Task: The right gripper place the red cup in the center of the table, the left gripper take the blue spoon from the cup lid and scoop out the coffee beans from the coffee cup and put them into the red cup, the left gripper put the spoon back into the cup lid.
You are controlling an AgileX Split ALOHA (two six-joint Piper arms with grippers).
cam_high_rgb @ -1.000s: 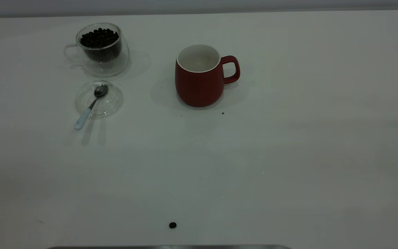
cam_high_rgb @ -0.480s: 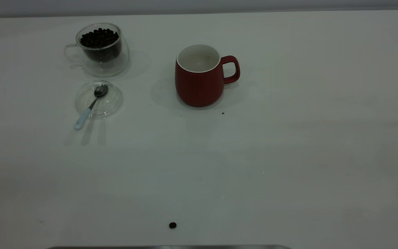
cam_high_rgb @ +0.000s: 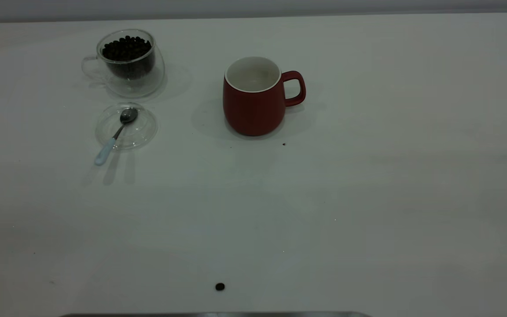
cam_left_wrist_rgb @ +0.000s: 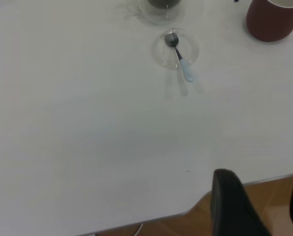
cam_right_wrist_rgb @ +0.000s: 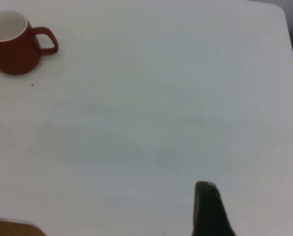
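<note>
Red cup (cam_high_rgb: 253, 103) mid-table; blue spoon (cam_high_rgb: 115, 135) lies on cup lid (cam_high_rgb: 141, 130); left gripper (cam_left_wrist_rgb: 257, 209) open, empty; right gripper's state unclear.

Dim, even light; soft shadows; perhaps slightly blurred.

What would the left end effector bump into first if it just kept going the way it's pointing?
Probably the bare table itself. The left end effector sits off the table's near edge, and the blue spoon lies far beyond; depth is unclear.
</note>
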